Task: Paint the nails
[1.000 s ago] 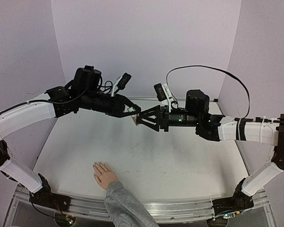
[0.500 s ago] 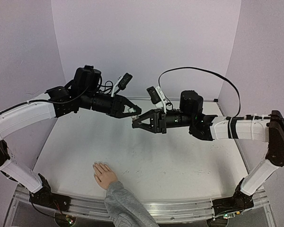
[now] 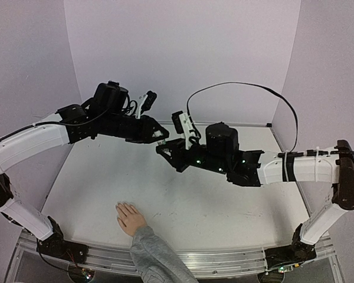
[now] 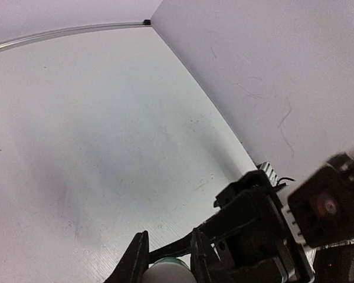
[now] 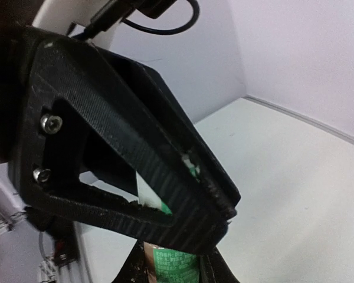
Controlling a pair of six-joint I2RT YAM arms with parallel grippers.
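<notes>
A flesh-coloured hand point(image 3: 130, 217) with a grey knit sleeve point(image 3: 156, 259) lies palm down at the table's near edge; its nails are too small to make out. My left gripper point(image 3: 163, 137) and right gripper point(image 3: 163, 151) meet tip to tip in the air above the table's middle. In the left wrist view my left gripper point(image 4: 168, 262) is shut on a small whitish bottle point(image 4: 168, 273) with a green rim. In the right wrist view my right gripper point(image 5: 172, 272) is shut on the bottle's green-labelled part point(image 5: 180, 262), with the left gripper's black fingers point(image 5: 165, 177) crossing in front.
The white table point(image 3: 106, 177) is walled by pale panels at the back and both sides. The right arm's black cable point(image 3: 236, 85) loops above it. The metal front rail point(image 3: 224, 259) runs along the near edge beside the sleeve.
My right arm has swung left and its wrist has rolled and dropped lower. My left gripper has drawn back slightly left and up. The fingertips stay together.
</notes>
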